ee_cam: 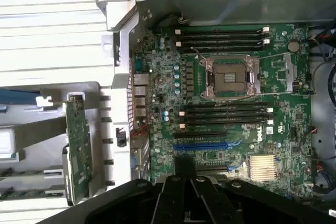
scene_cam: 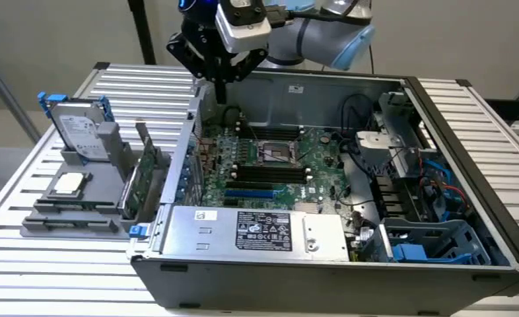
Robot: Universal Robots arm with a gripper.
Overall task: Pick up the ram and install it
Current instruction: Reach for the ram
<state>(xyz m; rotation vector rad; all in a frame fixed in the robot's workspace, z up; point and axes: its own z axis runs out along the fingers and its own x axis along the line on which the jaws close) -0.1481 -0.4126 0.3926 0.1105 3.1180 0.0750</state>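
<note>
My gripper (scene_cam: 220, 92) hangs above the far left corner of the open computer case (scene_cam: 471, 198), its fingers drawn together to a point with nothing between them. The fingers (ee_cam: 173, 198) show dark over the motherboard (ee_cam: 231, 108), whose long black memory slots (ee_cam: 226, 119) lie beside the bare processor socket (ee_cam: 230, 78). The ram (scene_cam: 128, 191) looks like the low, narrow green board standing on edge in the grey holder (scene_cam: 70, 218) outside the case, on the exterior view's left, well below the gripper. Right beside it stands a taller green card (scene_cam: 154, 168) (ee_cam: 79, 145) with a metal bracket.
The holder also carries a hard drive (scene_cam: 79, 132) and a small square silver chip (scene_cam: 70, 185). Inside the case are a power supply (scene_cam: 259, 231) at the front, cables (scene_cam: 365, 145) and blue drive bays (scene_cam: 427, 244) on the exterior view's right. Everything rests on a slatted white table (scene_cam: 30, 264).
</note>
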